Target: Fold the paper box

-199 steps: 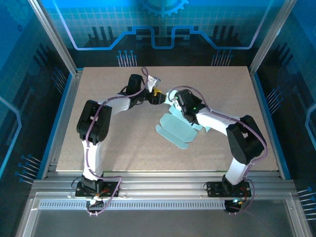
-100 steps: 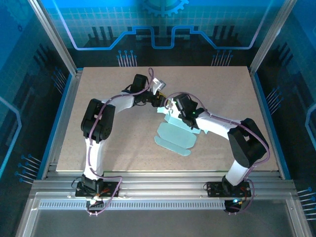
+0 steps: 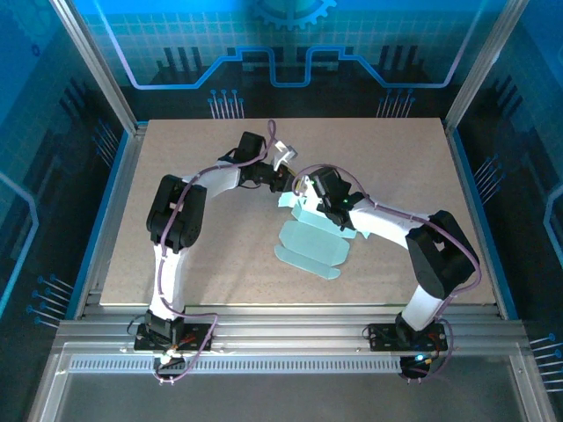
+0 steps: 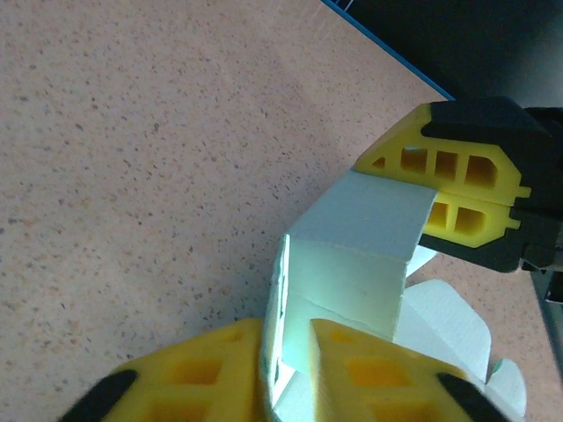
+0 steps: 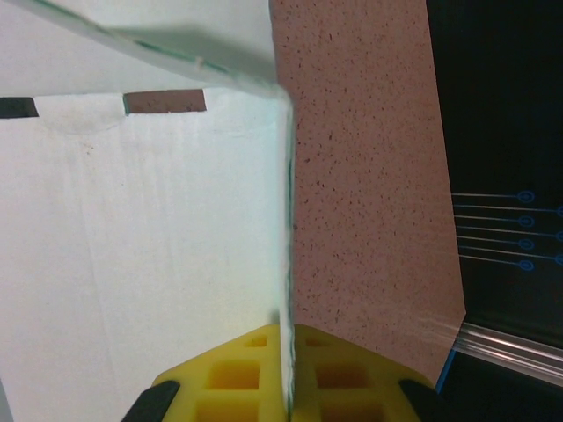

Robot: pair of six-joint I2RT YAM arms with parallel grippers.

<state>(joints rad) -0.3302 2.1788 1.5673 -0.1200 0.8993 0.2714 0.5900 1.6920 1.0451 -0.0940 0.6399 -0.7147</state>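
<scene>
Jaws of your right gripper (image 5: 286, 374) were clamped on a raised panel of the paper box (image 5: 132, 264). Your left gripper (image 4: 286, 369) stood narrow astride it, grip uncertain. The card looked light and flimsy, best held near creases.

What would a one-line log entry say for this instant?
paper box: wall raised, flaps flat | left pincer: straddling raised wall | right pincer: shut on wall edge

On table (image 3: 396, 149), paper box (image 3: 312, 246) — left gripper (image 3: 287, 185), right gripper (image 3: 307, 197) at far end
</scene>
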